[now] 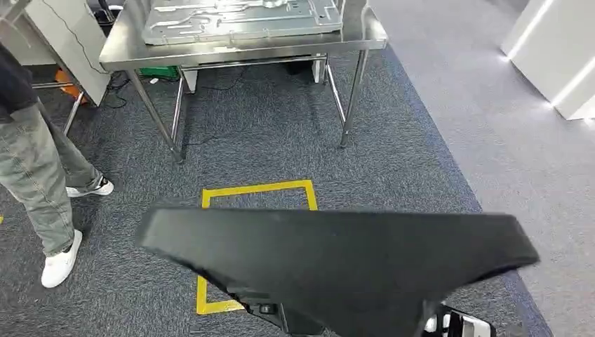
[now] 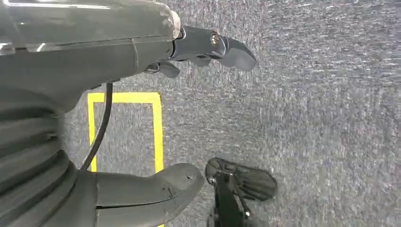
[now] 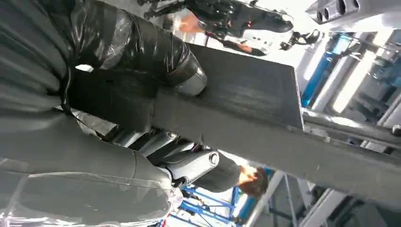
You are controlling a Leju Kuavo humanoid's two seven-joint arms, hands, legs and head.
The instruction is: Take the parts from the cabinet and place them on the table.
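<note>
Black panel part [image 1: 337,260] carried low across the head view, wide and flat, above grey carpet [image 1: 266,140] and a yellow taped square [image 1: 256,188]. Gripped by the right hand [image 3: 127,71] in the right wrist view: thumb [image 3: 182,71] pressed on the upper face, darker fingers [image 3: 189,165] curled beneath, edge of the part [image 3: 246,109] clamped between. Right wrist turned so the camera looks up past the slab toward bright ceiling lights.

Left hand [image 2: 142,113] hanging over the carpet [image 2: 307,94], palm toward the floor, holding nothing; thick thumb [image 2: 161,189] and dark fingers [image 2: 213,47] held wide apart, with one corner of the taped square [image 2: 156,132] between them.

Steel worktop [image 1: 119,49] straight ahead, well apart from the carried part, bearing a large pressed sheet-metal panel [image 1: 238,21]. Green crate [image 1: 158,71] under the worktop on the left. Person [image 1: 35,161] in grey trousers and white shoes standing at the left edge of the head view, beside the worktop. White cabinet corner [image 1: 554,49] at far right.
</note>
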